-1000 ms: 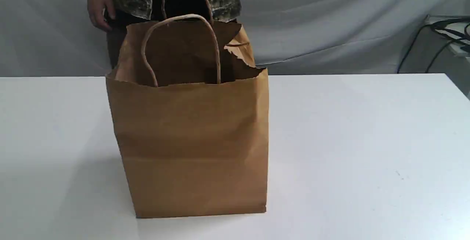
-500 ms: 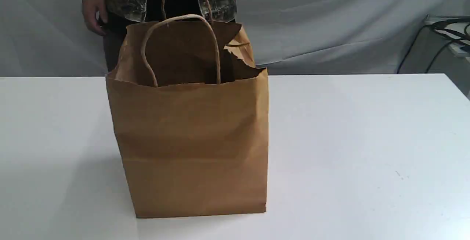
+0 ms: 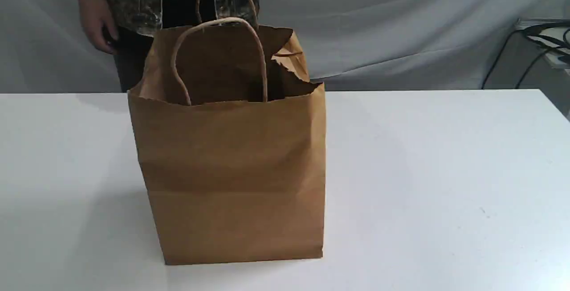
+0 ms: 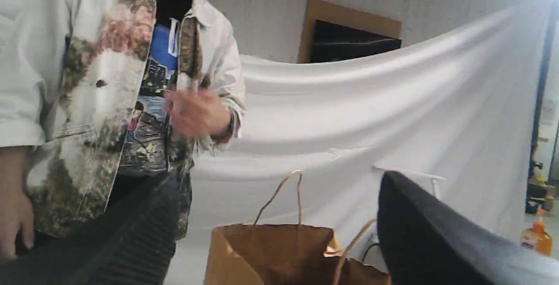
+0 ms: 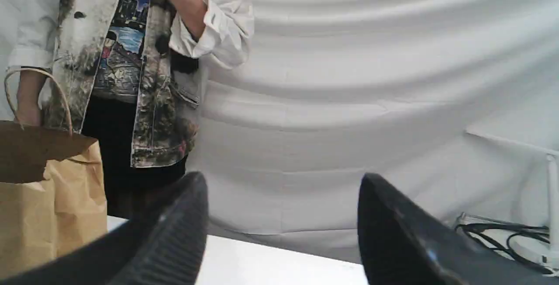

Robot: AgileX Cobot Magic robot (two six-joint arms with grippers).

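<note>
Brown paper bag stands upright on the white desk, left of centre in the exterior view. Mouth open, twisted handles up, rim torn at the far right corner. Left hand is open, jaws wide apart, gripping nothing; the bag's top shows between its fingers. Right hand is open too and empty, with the bag off to one side, apart from it. Neither hand shows in the exterior view. Person in a patterned jacket stands behind the desk, close behind the bag. White backdrop cloth hangs behind; black cables at far right.
</note>
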